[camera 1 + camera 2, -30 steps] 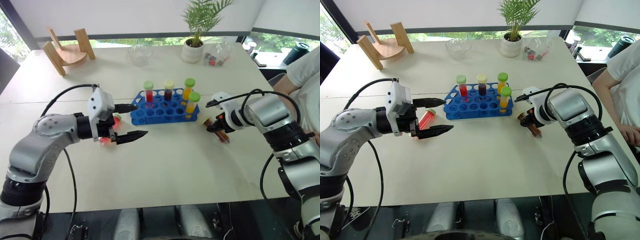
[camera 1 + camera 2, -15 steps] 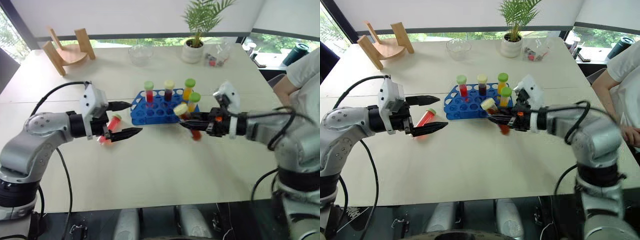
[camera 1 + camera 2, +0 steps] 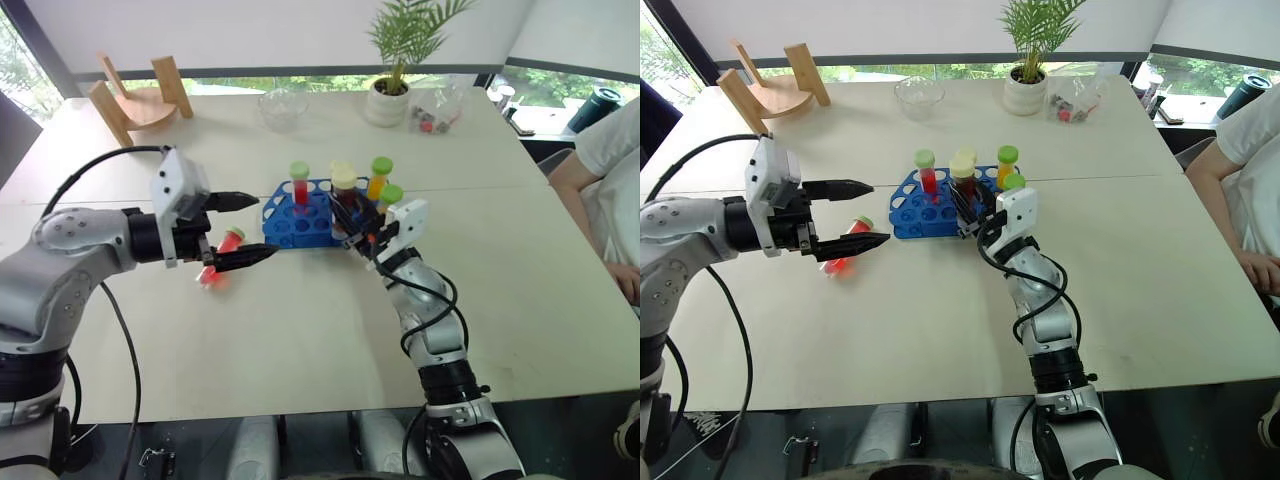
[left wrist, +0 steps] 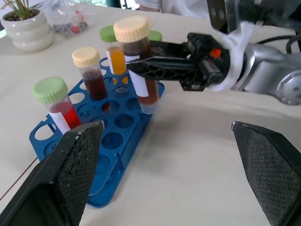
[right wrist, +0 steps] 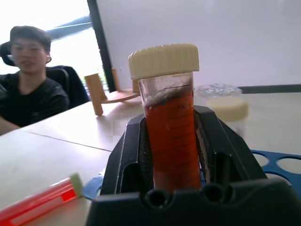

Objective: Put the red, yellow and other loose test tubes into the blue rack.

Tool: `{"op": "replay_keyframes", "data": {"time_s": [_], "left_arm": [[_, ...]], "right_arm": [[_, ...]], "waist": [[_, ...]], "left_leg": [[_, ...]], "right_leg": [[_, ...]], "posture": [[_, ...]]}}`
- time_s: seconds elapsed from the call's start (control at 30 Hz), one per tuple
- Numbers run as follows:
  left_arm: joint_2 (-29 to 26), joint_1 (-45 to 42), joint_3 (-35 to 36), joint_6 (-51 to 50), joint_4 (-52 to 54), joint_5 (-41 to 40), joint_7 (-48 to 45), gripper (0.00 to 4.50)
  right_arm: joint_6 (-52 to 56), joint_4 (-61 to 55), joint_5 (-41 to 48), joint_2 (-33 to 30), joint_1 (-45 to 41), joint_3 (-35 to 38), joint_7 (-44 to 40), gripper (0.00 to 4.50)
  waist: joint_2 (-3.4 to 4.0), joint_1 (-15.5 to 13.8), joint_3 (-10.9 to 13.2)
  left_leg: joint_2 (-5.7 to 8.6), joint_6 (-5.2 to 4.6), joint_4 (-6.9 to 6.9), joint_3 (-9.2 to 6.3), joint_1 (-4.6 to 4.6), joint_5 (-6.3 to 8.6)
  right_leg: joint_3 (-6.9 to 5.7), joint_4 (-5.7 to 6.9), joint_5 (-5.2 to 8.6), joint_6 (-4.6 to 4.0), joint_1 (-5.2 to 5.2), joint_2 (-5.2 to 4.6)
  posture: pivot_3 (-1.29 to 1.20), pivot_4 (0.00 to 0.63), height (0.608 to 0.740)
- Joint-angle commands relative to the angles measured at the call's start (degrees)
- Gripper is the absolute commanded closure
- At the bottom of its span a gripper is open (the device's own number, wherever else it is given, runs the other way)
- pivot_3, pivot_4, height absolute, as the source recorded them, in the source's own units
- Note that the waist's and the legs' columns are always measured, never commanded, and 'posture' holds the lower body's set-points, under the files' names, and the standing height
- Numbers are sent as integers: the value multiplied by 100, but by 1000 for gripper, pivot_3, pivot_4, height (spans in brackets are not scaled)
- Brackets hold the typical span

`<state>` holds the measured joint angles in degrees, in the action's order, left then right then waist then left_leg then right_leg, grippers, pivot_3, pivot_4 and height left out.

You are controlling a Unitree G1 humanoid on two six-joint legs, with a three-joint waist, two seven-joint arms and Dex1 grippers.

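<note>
While your right gripper (image 4: 141,63) clamps one cream-capped tube (image 4: 138,61) over the blue rack (image 3: 300,222) — four tubes racked, one red tube (image 3: 222,256) loose — left gripper (image 3: 245,228) gapes empty.

The bright blue plastic rack with round holes (image 3: 300,222) sits in the middle of the frame, with capped clear plastic tubes (image 3: 298,186) standing in it. Left of it (on the table) lies a green-capped tube of red liquid (image 3: 222,255). A white-potted green plant (image 3: 387,100) stands behind, upper middle.

Right gripper (image 3: 350,222) has swung left from the table's right side, raising the cream-capped tube (image 4: 139,66) upright over the blue rack (image 3: 285,228)
</note>
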<state>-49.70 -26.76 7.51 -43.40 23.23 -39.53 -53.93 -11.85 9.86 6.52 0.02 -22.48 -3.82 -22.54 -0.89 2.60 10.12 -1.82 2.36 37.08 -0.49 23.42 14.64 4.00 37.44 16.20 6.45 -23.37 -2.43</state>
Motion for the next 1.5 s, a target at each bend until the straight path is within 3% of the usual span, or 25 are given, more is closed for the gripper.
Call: {"op": "replay_keyframes", "data": {"time_s": [0.03,0.3,0.73,1.23,1.5], "left_arm": [[-99,-94,75,24,42,-46,-56,0],[-16,36,107,44,113,-36,20,0],[-5,173,200,53,234,-104,143,0],[41,145,96,140,179,-72,161,0],[107,96,28,166,134,-42,137,0]], "right_arm": [[-666,293,-121,66,-310,51,187,3663],[-942,1118,-68,77,-865,153,352,3663],[-1194,1778,-115,170,-934,105,334,3663],[-963,1205,-156,108,-556,-57,328,3663],[-918,1443,-184,109,-662,-27,338,3663]], "waist": [[0,7,0],[0,10,0],[0,12,0],[0,11,0],[-1,11,-1]], "left_leg": [[0,1,0,0,-1,-1],[-1,4,1,-1,-5,-3],[0,5,2,-2,-8,-3],[0,5,3,-1,-9,-3],[0,5,3,-1,-11,-3]], "right_leg": [[0,1,0,0,0,0],[1,9,-1,-1,1,0],[1,12,-1,-1,3,-1],[1,16,-1,-2,4,-2],[1,17,-1,-2,5,-1]], "posture": [[0,150,740],[0,150,740],[0,150,740],[0,150,740],[0,150,740]]}}
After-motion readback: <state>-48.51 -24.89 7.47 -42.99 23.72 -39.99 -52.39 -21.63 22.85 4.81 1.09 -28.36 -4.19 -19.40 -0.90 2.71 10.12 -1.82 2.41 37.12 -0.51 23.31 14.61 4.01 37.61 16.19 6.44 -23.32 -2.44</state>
